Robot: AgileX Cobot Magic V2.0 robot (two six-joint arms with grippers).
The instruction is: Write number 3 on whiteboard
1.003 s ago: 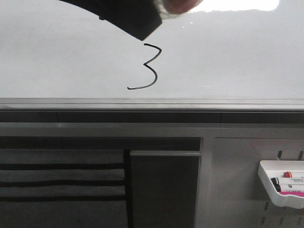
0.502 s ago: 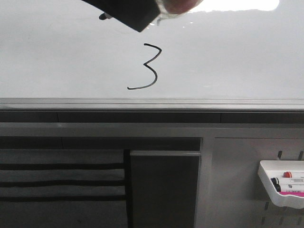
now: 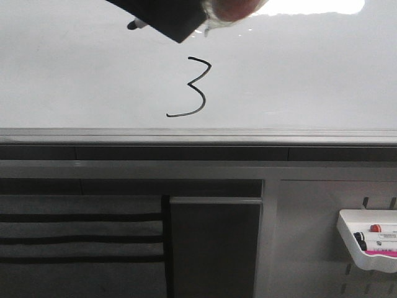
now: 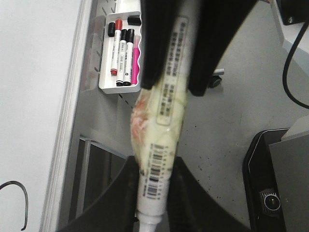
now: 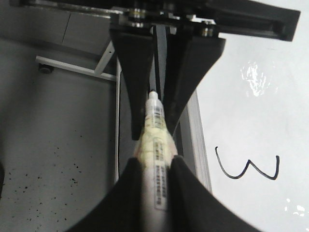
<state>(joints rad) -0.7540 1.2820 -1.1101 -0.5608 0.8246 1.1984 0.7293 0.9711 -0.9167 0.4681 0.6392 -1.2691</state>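
Black left hand (image 4: 153,191) clamps white marker (image 4: 161,121).

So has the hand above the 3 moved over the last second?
Yes. In the front view the hand has pulled up and away from the number 3, widening the gap on the whiteboard.

3 (image 3: 189,87) on whiteboard (image 3: 74,81)
Thin black digit, bottom tail sweeping left, just above the glossy white board's grey edge strip.
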